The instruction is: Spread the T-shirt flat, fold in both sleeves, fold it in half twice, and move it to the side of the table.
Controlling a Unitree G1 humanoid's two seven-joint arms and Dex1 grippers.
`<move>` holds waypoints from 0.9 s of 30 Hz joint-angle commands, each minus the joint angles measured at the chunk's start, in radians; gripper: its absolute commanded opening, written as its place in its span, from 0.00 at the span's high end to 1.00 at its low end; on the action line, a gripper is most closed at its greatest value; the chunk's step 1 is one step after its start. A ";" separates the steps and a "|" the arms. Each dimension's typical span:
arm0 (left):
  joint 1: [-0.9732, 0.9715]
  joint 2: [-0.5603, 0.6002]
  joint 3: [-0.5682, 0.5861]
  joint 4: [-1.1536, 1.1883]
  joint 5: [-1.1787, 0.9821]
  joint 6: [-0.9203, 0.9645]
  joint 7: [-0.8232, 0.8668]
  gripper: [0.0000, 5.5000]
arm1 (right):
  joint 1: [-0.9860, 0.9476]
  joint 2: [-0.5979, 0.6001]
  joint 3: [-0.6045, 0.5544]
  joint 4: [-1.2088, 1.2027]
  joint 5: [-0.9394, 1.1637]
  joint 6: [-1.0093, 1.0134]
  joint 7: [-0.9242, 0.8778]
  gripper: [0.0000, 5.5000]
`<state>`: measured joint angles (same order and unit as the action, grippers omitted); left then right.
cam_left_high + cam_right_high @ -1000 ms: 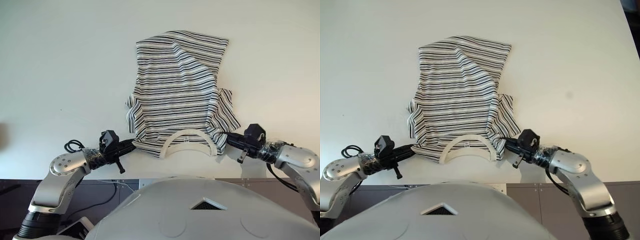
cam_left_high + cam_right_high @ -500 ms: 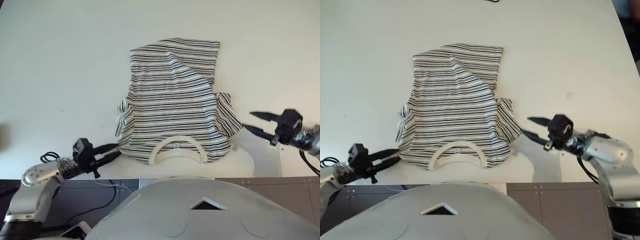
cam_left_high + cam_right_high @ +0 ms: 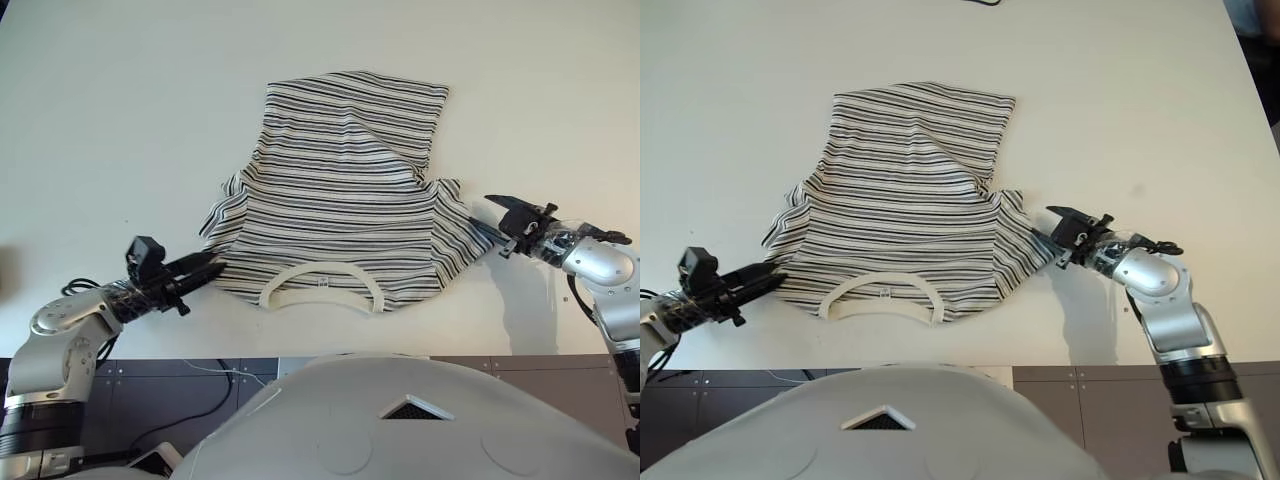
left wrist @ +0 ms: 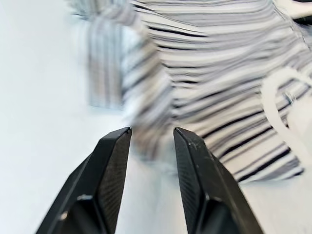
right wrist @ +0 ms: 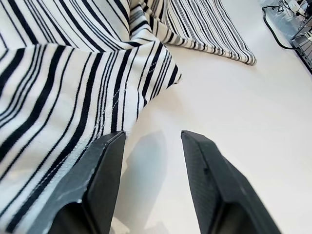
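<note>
Left tool (image 3: 207, 266) lies low over the near left part of the bench (image 3: 120, 120). Its two fingers are parted and hold nothing. We find its tips just short of the near left corner of the T-shirt (image 3: 345, 190), below the left sleeve (image 3: 225, 212). From the left wrist, the striped cloth sits right ahead of the parted fingers (image 4: 113, 151), but it is blurred there and we cannot tell whether they touch it.

Right tool (image 3: 1043, 223) is at the shirt's right side, only partly open and gripping nothing. Its tips sit at the outer edge of the right sleeve (image 3: 455, 225). In the right wrist view one finger (image 5: 105, 165) lies along the sleeve's edge, and the other stands over bare bench beside it.

We record the T-shirt lying on the middle of the bench, its white collar (image 3: 322, 287) toward the robot and its hem at the far side. Both sleeves stick out sideways, unfolded. The body is not fully flat. A diagonal crease runs across its far right part, and the cloth bunches where the right sleeve meets the body. The hem's far edge lies fairly straight.
</note>
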<state>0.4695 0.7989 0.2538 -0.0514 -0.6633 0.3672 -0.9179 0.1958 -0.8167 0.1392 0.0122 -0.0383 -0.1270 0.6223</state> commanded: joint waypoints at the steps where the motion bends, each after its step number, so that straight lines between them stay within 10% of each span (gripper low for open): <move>1: -0.126 -0.124 -0.050 -0.235 -0.115 0.113 0.114 0.71 | -0.030 -0.084 0.036 0.173 -0.118 -0.015 0.051 0.62; 9: -0.204 -0.121 -0.344 0.065 0.431 -0.100 0.259 0.71 | -0.109 -0.051 0.060 0.186 -0.110 -0.040 0.098 0.62; 19: -0.116 -0.114 -0.187 -0.025 0.199 -0.109 0.076 0.71 | -0.134 -0.105 0.111 0.323 -0.188 -0.181 0.108 0.62; 27: -0.114 -0.084 -0.095 -0.054 0.195 -0.050 0.062 0.71 | -0.131 -0.065 -0.097 -0.027 0.151 0.029 0.140 0.62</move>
<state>0.3827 0.6954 0.1623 -0.1135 -0.4967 0.3123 -0.8487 0.1014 -0.8948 0.0777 0.0638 0.0647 -0.1522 0.7471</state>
